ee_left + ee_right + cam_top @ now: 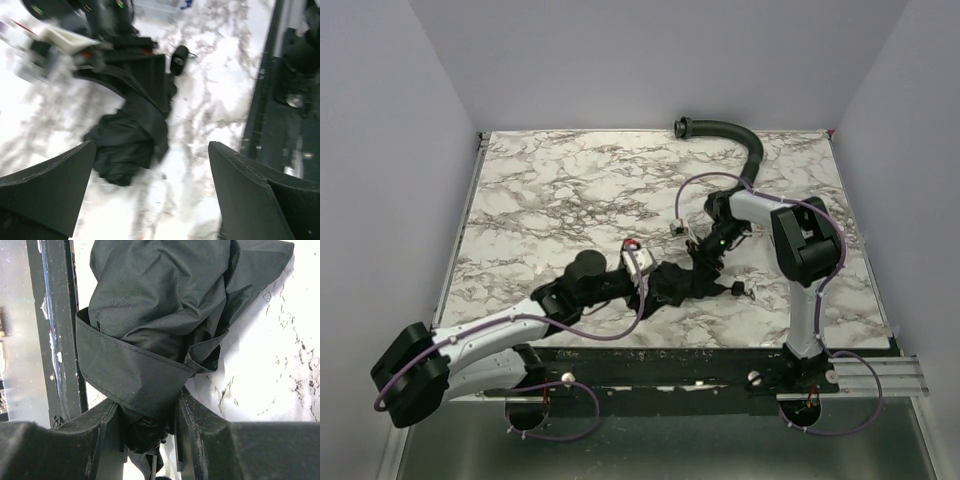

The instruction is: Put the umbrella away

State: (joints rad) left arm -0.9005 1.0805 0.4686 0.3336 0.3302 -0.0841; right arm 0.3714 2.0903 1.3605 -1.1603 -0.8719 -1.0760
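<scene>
step: bundling the umbrella | right gripper pinching its fabric; left gripper wide, empty | next: probably left regrips, tightens wrap

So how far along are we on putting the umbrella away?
Done: the umbrella is collapsed into a crumpled black bundle on the marble table. In hand: the right pincer is clamped on one end of it; the left pincer stands open near it, holding nothing. Left: tidying the loose fabric and stowing it; no case or bin shows here.
</scene>
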